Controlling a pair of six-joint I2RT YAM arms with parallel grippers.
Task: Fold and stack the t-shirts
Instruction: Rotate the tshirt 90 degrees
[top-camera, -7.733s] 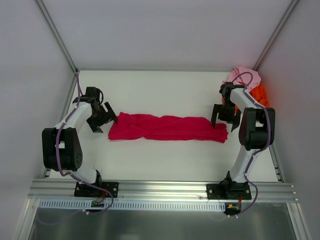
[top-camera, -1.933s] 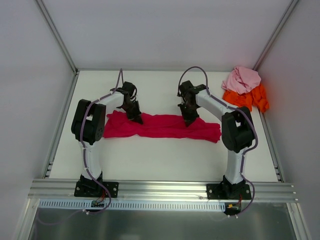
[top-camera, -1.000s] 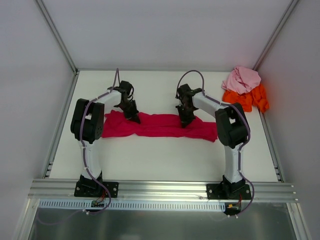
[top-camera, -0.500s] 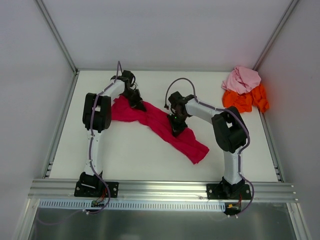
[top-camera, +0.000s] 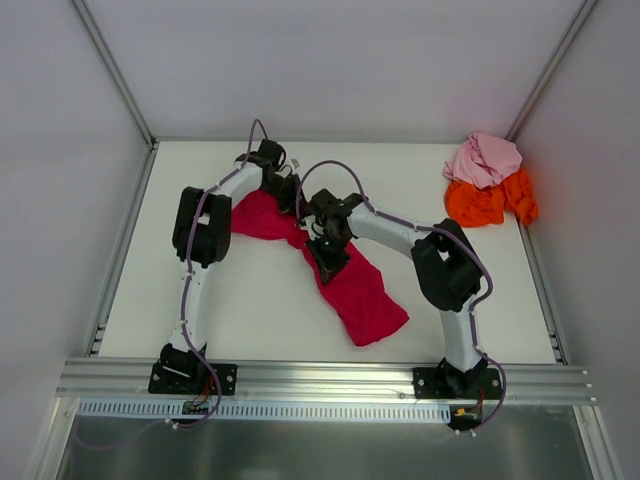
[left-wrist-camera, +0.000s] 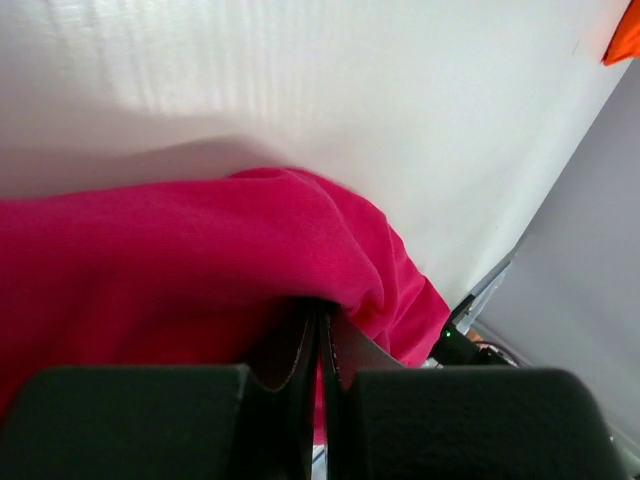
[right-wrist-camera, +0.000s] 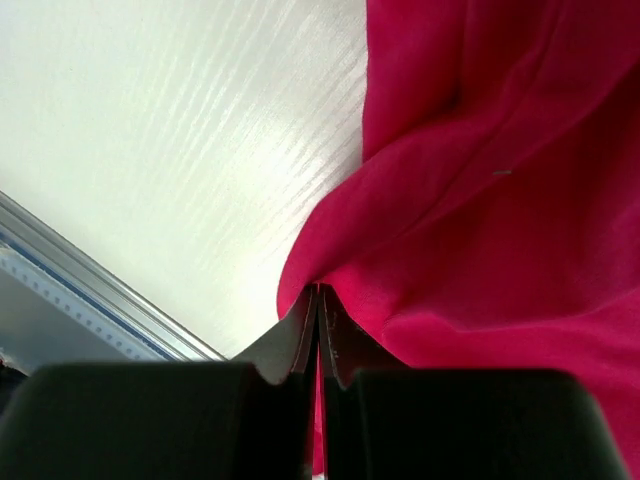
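The crimson t-shirt (top-camera: 365, 295) lies bunched in a diagonal strip from the back left of the table toward the near right. My left gripper (top-camera: 290, 196) is shut on it near its middle, and in the left wrist view crimson cloth (left-wrist-camera: 150, 260) drapes over the closed left gripper (left-wrist-camera: 322, 305). My right gripper (top-camera: 327, 252) is shut on a fold near the strip's middle; the right wrist view shows cloth (right-wrist-camera: 500, 200) pinched at the right gripper's (right-wrist-camera: 318, 290) tips. The pale pink t-shirt (top-camera: 485, 158) sits crumpled on the orange t-shirt (top-camera: 490, 202) in the back right corner.
The white table (top-camera: 230, 300) is bounded by grey enclosure walls on three sides. An aluminium rail (top-camera: 320, 380) runs along the near edge, also seen as a metal edge (right-wrist-camera: 90, 270) in the right wrist view. Both arms reach in close together over the table's back middle.
The crimson t-shirt has swung from a level strip to a diagonal one, its right end dragged toward the near edge. Both grippers moved toward each other, holding the cloth.
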